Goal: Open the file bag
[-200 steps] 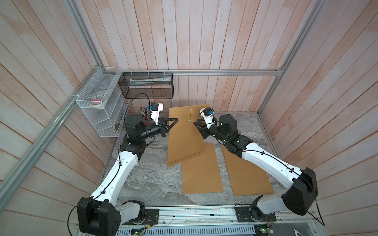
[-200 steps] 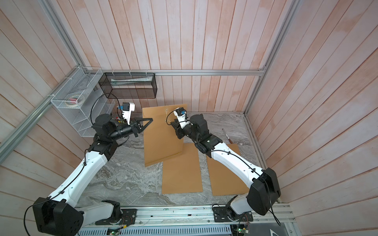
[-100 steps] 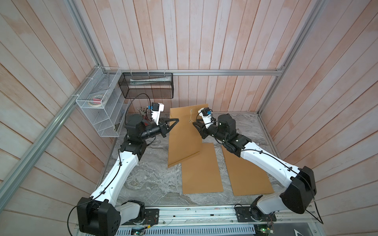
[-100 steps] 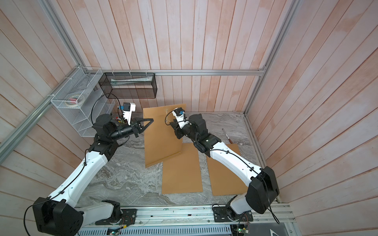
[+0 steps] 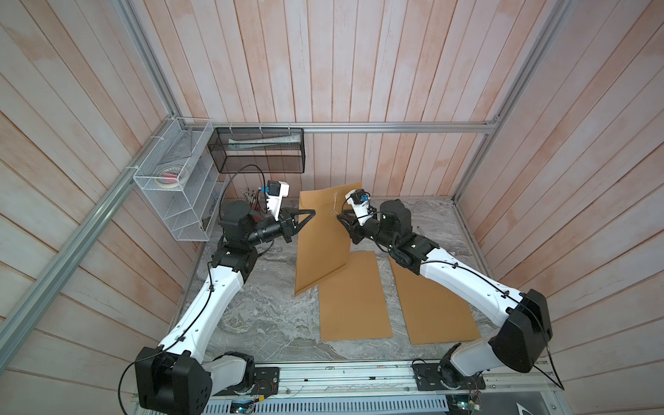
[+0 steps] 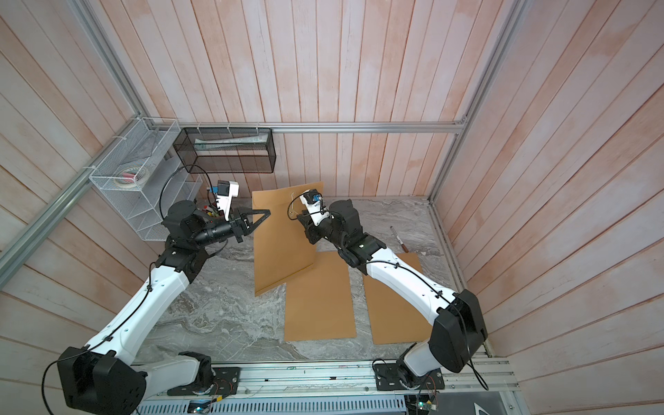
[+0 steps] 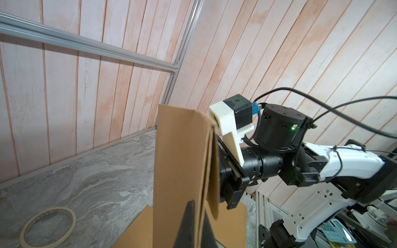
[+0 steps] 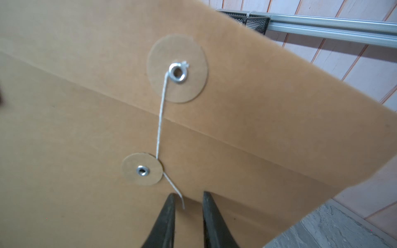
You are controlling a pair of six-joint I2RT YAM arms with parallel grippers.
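The file bag (image 5: 323, 248) is a brown paper envelope held upright above the table, also seen in the other top view (image 6: 280, 248). My left gripper (image 5: 313, 212) (image 7: 198, 207) is shut on its left edge and holds it up. On the bag's face a white string (image 8: 160, 120) runs from the flap's round disc (image 8: 193, 85) past the lower disc (image 8: 148, 180). My right gripper (image 8: 189, 194) (image 5: 339, 215) is open a little against that face. The string's loose end (image 8: 180, 196) hangs between its fingertips, not pinched.
Two more brown envelopes (image 5: 354, 298) (image 5: 431, 305) lie flat in front of the held bag. A white wire rack (image 5: 176, 194) and a black mesh basket (image 5: 258, 151) hang at the back left. A pen (image 6: 397, 237) lies at the right; a tape roll (image 7: 49, 225) lies on the table.
My right gripper has moved left toward the bag's string and its jaws have narrowed slightly. The left gripper keeps its hold on the bag's edge.
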